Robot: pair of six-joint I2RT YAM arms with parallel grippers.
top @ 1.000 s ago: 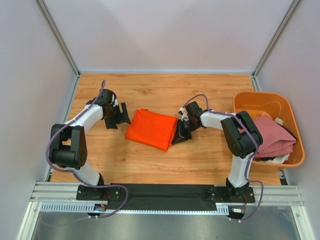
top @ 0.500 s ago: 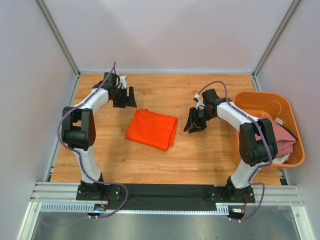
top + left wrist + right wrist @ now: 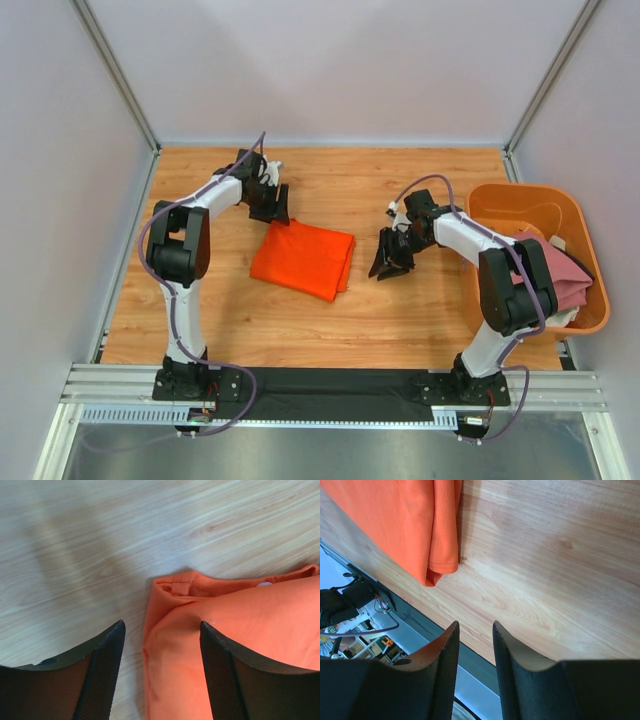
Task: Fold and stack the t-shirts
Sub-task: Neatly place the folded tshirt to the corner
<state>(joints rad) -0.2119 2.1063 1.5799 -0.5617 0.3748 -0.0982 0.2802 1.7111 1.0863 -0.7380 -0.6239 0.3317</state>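
Observation:
A folded bright orange t-shirt (image 3: 303,258) lies flat in the middle of the wooden table. My left gripper (image 3: 272,205) hovers over its far left corner, open. In the left wrist view the hemmed corner of the orange t-shirt (image 3: 240,630) lies between the spread fingers of the left gripper (image 3: 161,630), untouched by either pad. My right gripper (image 3: 390,262) hangs a little to the right of the shirt, open and empty. The right wrist view shows bare wood past the right gripper (image 3: 476,627) and the shirt's folded edge (image 3: 405,525) apart from it. A dusty pink t-shirt (image 3: 545,270) is heaped in the tub.
A rigid orange plastic tub (image 3: 520,192) stands at the table's right edge, holding the pink shirt and some white cloth. Grey walls close the table on three sides. A black rail and metal frame (image 3: 330,385) run along the near edge.
My right gripper let go of the orange shirt's right edge, opened and drew away to the right. My left arm swung from the shirt's left side round to its far left corner.

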